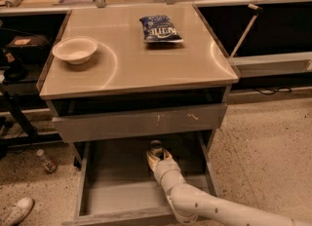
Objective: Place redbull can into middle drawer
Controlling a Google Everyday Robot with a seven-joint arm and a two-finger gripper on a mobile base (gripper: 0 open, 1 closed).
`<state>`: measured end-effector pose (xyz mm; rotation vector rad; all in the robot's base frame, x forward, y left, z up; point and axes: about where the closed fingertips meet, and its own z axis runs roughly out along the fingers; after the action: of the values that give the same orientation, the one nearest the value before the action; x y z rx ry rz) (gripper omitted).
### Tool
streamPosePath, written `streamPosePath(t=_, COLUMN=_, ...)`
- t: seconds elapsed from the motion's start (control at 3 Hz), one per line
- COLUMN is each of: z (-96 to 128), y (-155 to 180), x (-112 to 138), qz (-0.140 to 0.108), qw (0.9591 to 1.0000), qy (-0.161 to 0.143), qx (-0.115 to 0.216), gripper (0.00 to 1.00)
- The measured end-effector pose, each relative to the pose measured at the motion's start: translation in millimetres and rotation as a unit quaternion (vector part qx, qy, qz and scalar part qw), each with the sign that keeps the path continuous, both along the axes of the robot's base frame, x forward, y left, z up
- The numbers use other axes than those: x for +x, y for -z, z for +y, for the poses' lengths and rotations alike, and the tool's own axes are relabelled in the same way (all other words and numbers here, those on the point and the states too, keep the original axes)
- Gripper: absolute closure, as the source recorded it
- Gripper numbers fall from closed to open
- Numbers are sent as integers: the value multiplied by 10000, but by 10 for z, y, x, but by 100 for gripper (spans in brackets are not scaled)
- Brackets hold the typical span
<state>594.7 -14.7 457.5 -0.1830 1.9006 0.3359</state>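
The redbull can [156,147], slim and silver with a shiny top, stands upright between the fingers of my gripper [159,158], inside the pulled-out middle drawer [117,183]. The gripper is shut on the can, near the drawer's back and right of its middle. I cannot tell whether the can's base touches the grey floor. My white arm [204,205] comes in from the lower right, over the drawer's front right corner.
The scratched grey drawer front [141,122] above is slightly out and overhangs the back of the open drawer. A white bowl [75,49] and a blue chip bag [160,29] lie on the cabinet top. A small bottle [47,161] and a shoe [15,211] are on the floor at the left.
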Motion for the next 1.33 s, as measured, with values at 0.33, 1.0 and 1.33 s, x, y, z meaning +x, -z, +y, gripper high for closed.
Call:
streamPosePath(t=0.33, z=13, y=100, x=-78, qz=97, qw=9999, qy=51, qx=89, gripper=100)
streamPosePath(t=1.0, z=30, y=189, x=-151, qz=187, qw=9997, qy=84, qx=164, gripper=100)
streamPosePath(t=1.33, z=56, y=349, x=-253, qz=436, qw=9990, qy=31, qx=122, gripper=100)
